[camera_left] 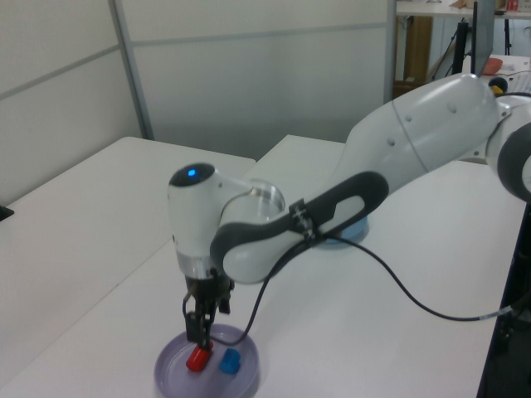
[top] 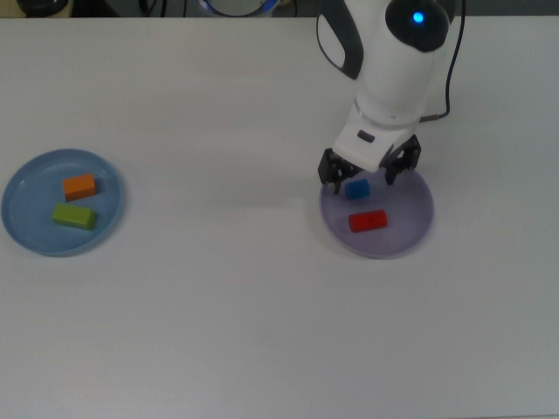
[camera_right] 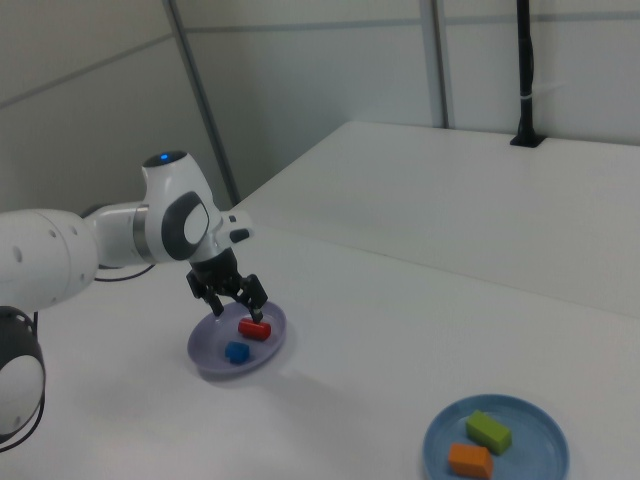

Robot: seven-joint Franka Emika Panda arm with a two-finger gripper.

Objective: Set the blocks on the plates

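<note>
Current stock, as you are reading it: the light blue plate (top: 17, 188) is carrying the orange block (top: 79, 186) and the lime-green block (top: 72, 216), lying just beside each other and not touching; the lavender plate (top: 417, 223) is carrying the red block (top: 368, 221) and the blue cube (top: 357, 188), near each other with a gap showing between them. All four blocks are sitting on plates, and none is lying on the white table (top: 218, 305). The gripper (top: 369, 175) is hovering over the lavender plate with its fingers spread wide, straddling the blue cube in the top view and gripping nothing. In the left view the fingertips are hanging clear above the blocks. You are likely looking at a finished placement, with only clearing the arm away left to do.
</note>
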